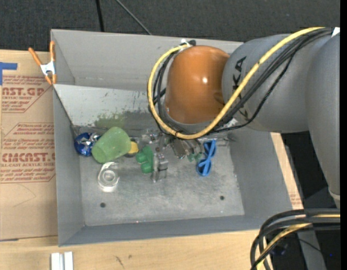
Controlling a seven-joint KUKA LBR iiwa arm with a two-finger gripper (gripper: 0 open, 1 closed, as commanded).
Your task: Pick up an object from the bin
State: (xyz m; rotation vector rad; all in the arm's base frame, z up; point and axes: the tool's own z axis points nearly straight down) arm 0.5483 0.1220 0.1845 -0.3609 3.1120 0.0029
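My gripper (158, 170) reaches down from under the orange cover into the middle of the bin. Its metal fingers stand right beside a small dark green piece (144, 161), which touches them on the left. A pale green rounded thing (110, 144) lies further left, with a small yellow bit (132, 148) at its right side. A blue loop-shaped thing (206, 157) lies just right of the gripper.
A clear plastic cup-like thing (107, 178) sits left of the gripper toward the front. A blue shiny ball-like thing (83, 143) rests at the left wall. The arm and its cables cover the bin's back right.
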